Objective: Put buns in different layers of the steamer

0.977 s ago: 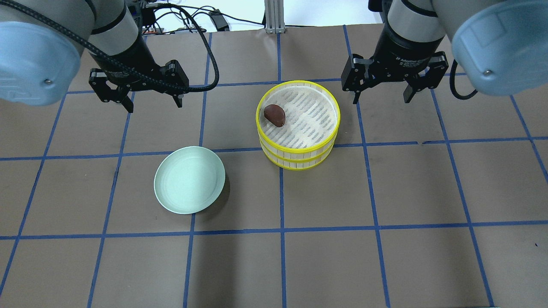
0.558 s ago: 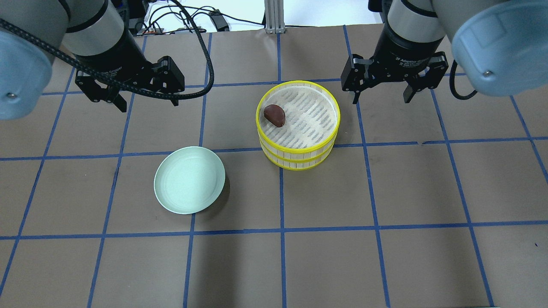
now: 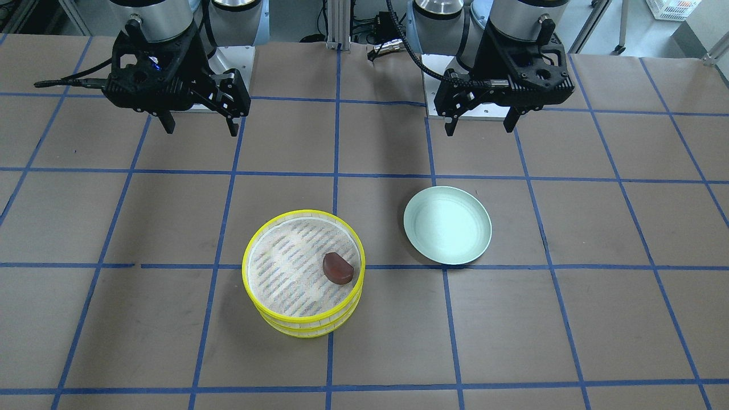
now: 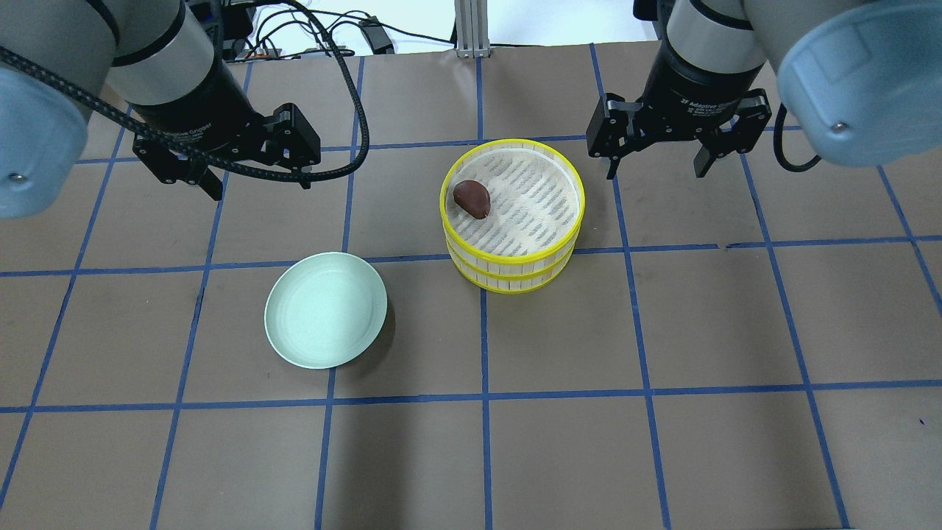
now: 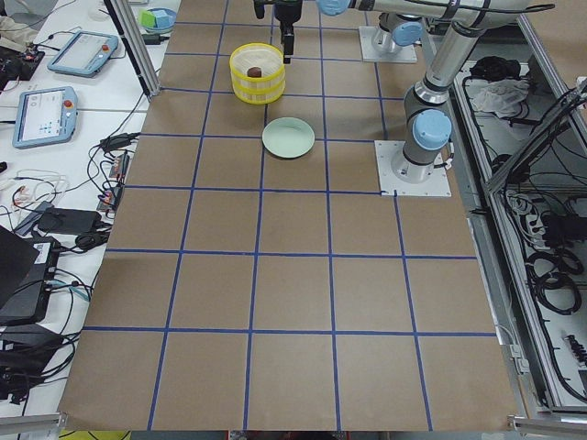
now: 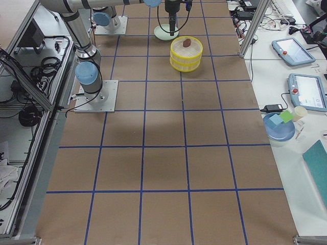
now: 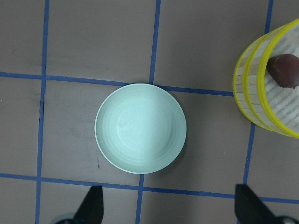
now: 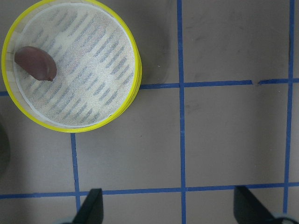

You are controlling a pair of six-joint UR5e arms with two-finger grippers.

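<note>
Bright, even overhead light; soft shadows.

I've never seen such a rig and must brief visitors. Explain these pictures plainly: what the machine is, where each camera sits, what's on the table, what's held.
These are two robot arms at a brown table marked with blue tape lines. Each arm ends in a black two-finger gripper. One camera looks down from behind the robot, one faces it from across the table, two watch from the table's ends, and one sits on each wrist, looking down past the fingers. On the table stands a yellow-rimmed steamer of two stacked layers, with one dark brown bun lying in the top layer near its rim. Beside it is an empty pale green plate. The left gripper and the right gripper are both open, raised above the table, holding nothing.
</note>
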